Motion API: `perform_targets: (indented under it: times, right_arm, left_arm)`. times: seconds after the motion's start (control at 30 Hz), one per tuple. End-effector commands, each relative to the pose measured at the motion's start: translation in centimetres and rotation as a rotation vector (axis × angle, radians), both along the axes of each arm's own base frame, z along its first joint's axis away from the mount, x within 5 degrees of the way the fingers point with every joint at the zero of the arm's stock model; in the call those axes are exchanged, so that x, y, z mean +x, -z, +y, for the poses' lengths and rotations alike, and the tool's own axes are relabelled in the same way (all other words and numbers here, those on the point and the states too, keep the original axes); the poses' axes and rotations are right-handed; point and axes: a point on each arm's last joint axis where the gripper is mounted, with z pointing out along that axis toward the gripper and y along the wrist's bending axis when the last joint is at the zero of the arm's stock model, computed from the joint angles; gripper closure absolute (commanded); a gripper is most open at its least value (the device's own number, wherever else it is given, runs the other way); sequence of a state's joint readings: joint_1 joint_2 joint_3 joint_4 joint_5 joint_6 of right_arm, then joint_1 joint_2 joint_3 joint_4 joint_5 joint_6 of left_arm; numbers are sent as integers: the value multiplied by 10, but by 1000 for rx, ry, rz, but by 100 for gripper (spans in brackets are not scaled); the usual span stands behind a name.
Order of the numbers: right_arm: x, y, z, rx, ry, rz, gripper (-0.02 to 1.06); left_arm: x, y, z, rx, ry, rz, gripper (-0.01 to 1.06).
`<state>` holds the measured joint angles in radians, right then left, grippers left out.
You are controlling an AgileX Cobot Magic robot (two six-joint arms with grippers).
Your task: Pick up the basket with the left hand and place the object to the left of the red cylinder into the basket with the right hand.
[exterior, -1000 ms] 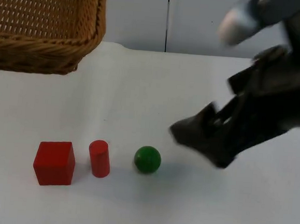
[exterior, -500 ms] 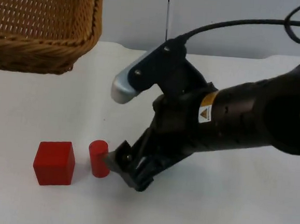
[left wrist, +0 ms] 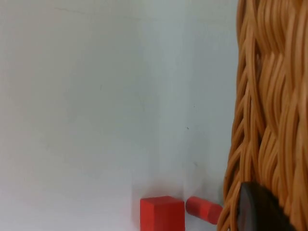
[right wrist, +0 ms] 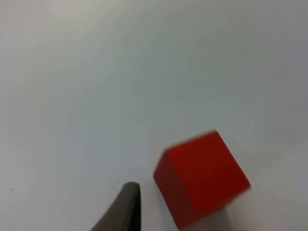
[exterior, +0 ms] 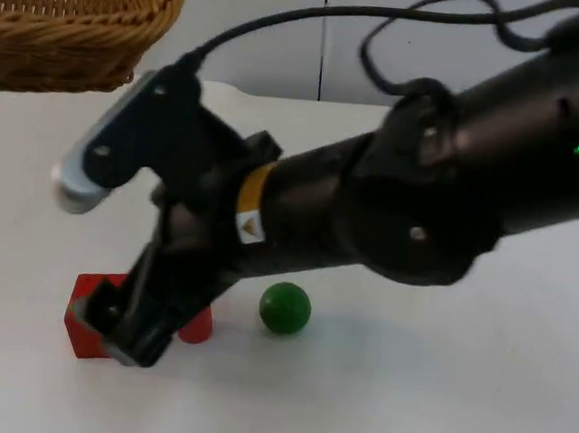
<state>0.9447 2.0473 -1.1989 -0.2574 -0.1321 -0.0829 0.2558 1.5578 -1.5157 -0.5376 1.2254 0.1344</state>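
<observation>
The wicker basket [exterior: 74, 29] hangs above the table's far left corner. In the left wrist view its woven wall [left wrist: 269, 96] sits against my left gripper [left wrist: 260, 211], which is shut on the rim. A red cube [exterior: 83, 313] lies near the front left, with the red cylinder [exterior: 199, 326] just right of it, mostly hidden by my right arm. My right gripper [exterior: 115, 331] hovers open over the cube's right side. In the right wrist view the cube [right wrist: 202, 178] lies beside one black fingertip [right wrist: 122, 207], apart from it.
A green ball [exterior: 285, 307] rests right of the cylinder, in front of the right arm. The white table [exterior: 435, 409] stretches bare to the front right. The grey partition wall [exterior: 284, 36] stands behind.
My right arm has swept from the right side leftward, past the green ball and the cylinder, to the red cube. The basket has shifted a little up and to the left.
</observation>
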Motion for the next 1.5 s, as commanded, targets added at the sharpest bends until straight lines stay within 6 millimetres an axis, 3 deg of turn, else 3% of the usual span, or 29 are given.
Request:
perform_targets:
  times: [0.0, 0.23, 0.77, 1.07, 1.2, 1.23, 1.33, 1.37, 1.47]
  right_arm:
    - [4, 6, 12, -6, -13, 3, -1]
    - [16, 36, 31, -20, -10, 22, -1]
    - [39, 56, 60, -33, 1, 6, -1]
    - [30, 74, 73, -99, -29, 17, 3]
    - [29, 80, 72, -112, -25, 28, 28]
    - [29, 80, 72, -112, -25, 28, 28]
    - [29, 80, 71, -120, -25, 29, 53]
    - [29, 80, 71, -120, -25, 29, 53]
    - [30, 71, 72, -115, -39, 4, 92]
  left_arm:
    - [-3, -8, -3, -34, -11, -27, 105]
    - [-4, -10, 0, -41, -22, -35, 105]
    - [-5, -10, 0, -43, -21, -36, 105]
    - [-4, -10, 0, -43, -20, -37, 105]
    - [-4, -10, 0, -39, -13, -41, 105]
    - [-4, -10, 0, -39, -13, -41, 105]
    - [-4, -10, 0, -39, -13, -41, 105]
    - [-4, -10, 0, -39, -13, -41, 105]
    - [-4, -10, 0, -39, -13, -41, 105]
